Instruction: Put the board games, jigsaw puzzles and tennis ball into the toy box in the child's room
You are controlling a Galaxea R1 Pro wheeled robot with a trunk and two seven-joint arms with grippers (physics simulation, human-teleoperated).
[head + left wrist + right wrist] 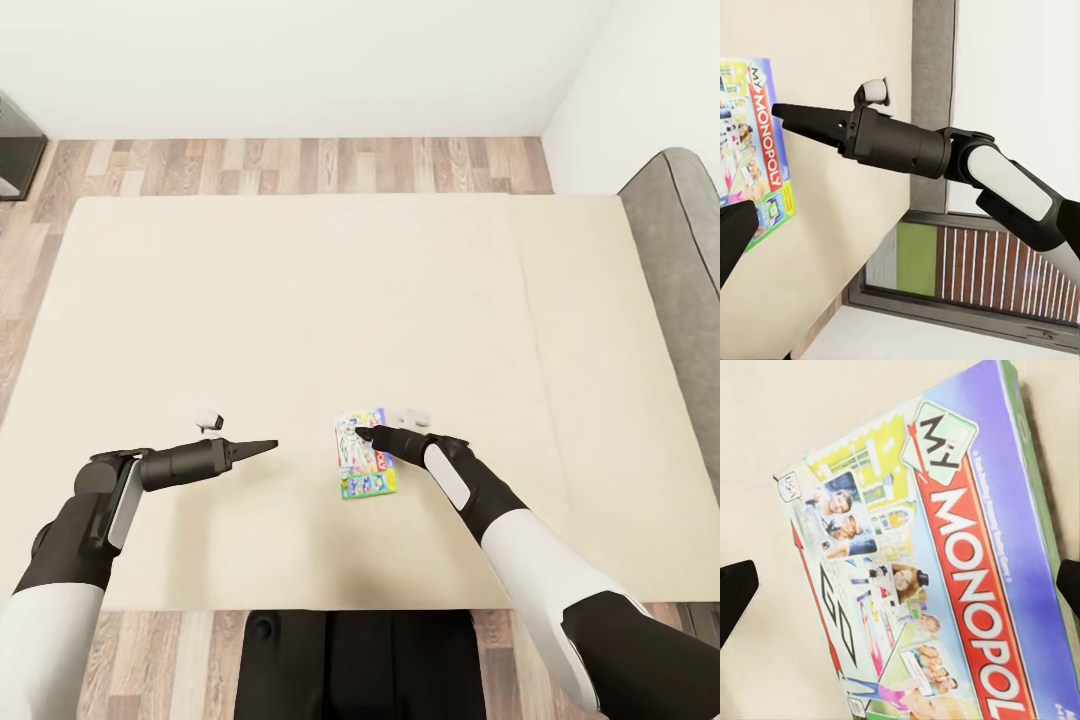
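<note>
"My Monopoly" board game (945, 585) on bed (300, 300)

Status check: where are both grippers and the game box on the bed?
Right gripper open, fingers straddling the board game. Game flat on the bed, not gripped. Left gripper beside it, holding nothing. Nothing in the way.

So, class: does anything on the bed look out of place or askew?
Yes. A board game lies alone on the bed near its front edge, turned askew to the mattress edges. The right gripper hovers open over it.
</note>
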